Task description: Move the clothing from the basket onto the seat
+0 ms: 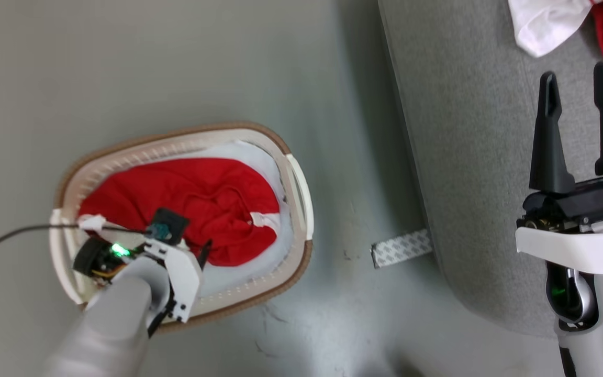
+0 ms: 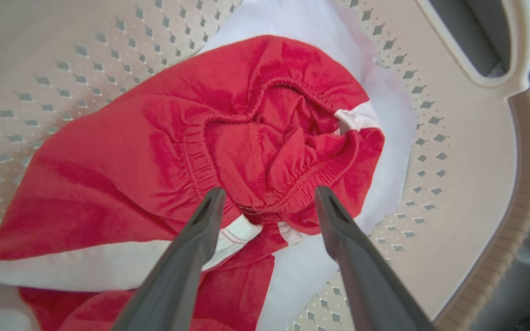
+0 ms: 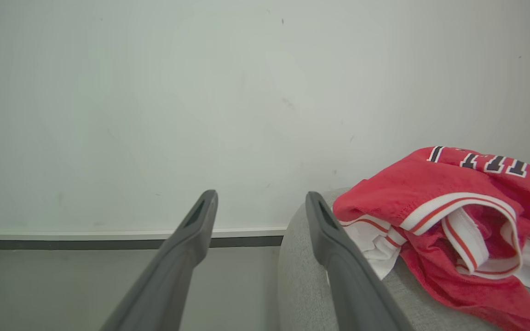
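The left forearm (image 1: 118, 314), pale grey, enters the head view at 7 o'clock and ends in the left gripper (image 2: 269, 191), which sits inside the basket (image 1: 301, 204). In the left wrist view its two dark fingers (image 2: 187, 257) stand spread wide, gripping nothing, and flank the gathered elastic band of a red garment (image 2: 256, 133); whether the tips touch the cloth cannot be told. This garment, red with white trim, lies crumpled in the basket on a white pad (image 2: 389, 115), which shows from 1 to 4 o'clock of the heap. The basket's perforated cream side rings both, and a handle (image 2: 490, 50) opens at 1 o'clock of the wrist view. A thin black cable (image 1: 8, 236) runs from the wrist to 9 o'clock of the head view. The basket stands on the grey floor (image 1: 149, 68), left of centre and apart from the seat (image 1: 469, 157); between them, against the seat's foot, lies a strip of patterned tape (image 1: 401, 247). The right gripper (image 1: 575, 76), at 3 o'clock of the head view, hovers over the seat, spread and empty, pointing to 12 o'clock. In the right wrist view it frames a pale wall (image 3: 200, 92) and a dark baseboard (image 3: 108, 241), with the seat's rounded edge at 5 o'clock. Farthest, a jersey (image 3: 453, 207), red with white-and-red stripes and black-and-white lettering, lies bunched on the seat at 4 o'clock of that view, just beside one finger; in the head view it shows at 1 o'clock, cut by the frame.
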Controlling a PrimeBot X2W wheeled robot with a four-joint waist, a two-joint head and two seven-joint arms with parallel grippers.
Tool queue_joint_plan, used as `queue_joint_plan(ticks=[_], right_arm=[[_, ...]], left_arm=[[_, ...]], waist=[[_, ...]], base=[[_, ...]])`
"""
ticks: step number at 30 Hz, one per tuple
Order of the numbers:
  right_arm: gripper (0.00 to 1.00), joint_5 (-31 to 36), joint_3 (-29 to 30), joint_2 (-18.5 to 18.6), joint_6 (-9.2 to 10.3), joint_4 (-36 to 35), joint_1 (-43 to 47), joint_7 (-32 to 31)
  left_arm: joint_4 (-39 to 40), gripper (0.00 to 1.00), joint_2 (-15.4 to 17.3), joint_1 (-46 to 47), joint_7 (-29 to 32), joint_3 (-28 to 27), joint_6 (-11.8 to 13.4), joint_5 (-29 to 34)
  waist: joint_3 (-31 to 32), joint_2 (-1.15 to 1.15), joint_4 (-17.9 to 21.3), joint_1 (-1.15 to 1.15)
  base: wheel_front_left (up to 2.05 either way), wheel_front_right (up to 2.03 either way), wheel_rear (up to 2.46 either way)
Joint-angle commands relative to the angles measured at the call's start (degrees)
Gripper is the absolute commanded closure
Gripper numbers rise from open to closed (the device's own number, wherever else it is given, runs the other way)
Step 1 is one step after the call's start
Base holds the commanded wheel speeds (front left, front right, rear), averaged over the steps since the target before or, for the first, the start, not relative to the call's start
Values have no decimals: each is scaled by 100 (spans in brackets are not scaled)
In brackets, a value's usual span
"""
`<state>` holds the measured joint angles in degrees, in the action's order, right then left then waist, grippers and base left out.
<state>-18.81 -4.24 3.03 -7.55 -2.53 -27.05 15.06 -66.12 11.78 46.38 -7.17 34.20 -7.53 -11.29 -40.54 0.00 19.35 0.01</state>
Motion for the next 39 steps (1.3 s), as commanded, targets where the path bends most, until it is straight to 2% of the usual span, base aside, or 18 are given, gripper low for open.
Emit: queue_joint_plan(ticks=[1, 7, 17, 24, 25, 26, 27, 28, 34, 39], right_arm=[[0, -85, -21, -19, 13, -60, -100, 16], [0, -264, -107, -17, 13, -204, -209, 16], [0, -483, -190, -15, 13, -220, -192, 17], [0, -536, -190, -16, 13, -153, -141, 17], [0, -538, -186, -16, 13, -140, -150, 16], [0, -539, -183, -16, 13, -134, -166, 17], [0, -537, -178, -16, 13, -132, -183, 17], [0, -534, -174, -16, 13, -130, -199, 16], [0, -470, -155, -15, 13, -88, -218, 17], [0, -320, -112, -14, 13, -44, -179, 17]], left_arm=[[-99, 0, 80, 124, 62, 57, 11, -19], [-495, 0, 211, 541, 440, 362, 33, 225], [-722, 0, 451, 826, 1154, 817, 142, 599], [-746, 2, 475, 788, 1119, 851, 142, 484], [-749, 18, 470, 778, 1110, 856, 138, 473], [-753, 54, 466, 772, 1111, 861, 133, 468], [-754, 71, 458, 768, 1100, 863, 125, 451], [-756, 100, 453, 770, 1080, 867, 114, 427], [-756, 100, 399, 752, 897, 873, 105, 343], [-755, 100, 177, 590, 563, 764, 130, 120]], waist=[[-212, 0, 126, -1], [-521, 0, 288, -1], [-780, 0, 579, -1], [-780, 0, 645, -1], [-773, 0, 647, -1], [-767, 0, 646, -1], [-763, 0, 644, -1], [-760, 0, 642, -1], [-651, 0, 590, -1], [-273, 0, 452, -1]], base=[[0, 0, 0], [0, 0, 0], [0, 0, 0], [0, 0, 0], [0, 0, 0], [0, 0, 0], [0, 0, 0], [0, 0, 0], [0, 0, 0], [0, 0, 0]])
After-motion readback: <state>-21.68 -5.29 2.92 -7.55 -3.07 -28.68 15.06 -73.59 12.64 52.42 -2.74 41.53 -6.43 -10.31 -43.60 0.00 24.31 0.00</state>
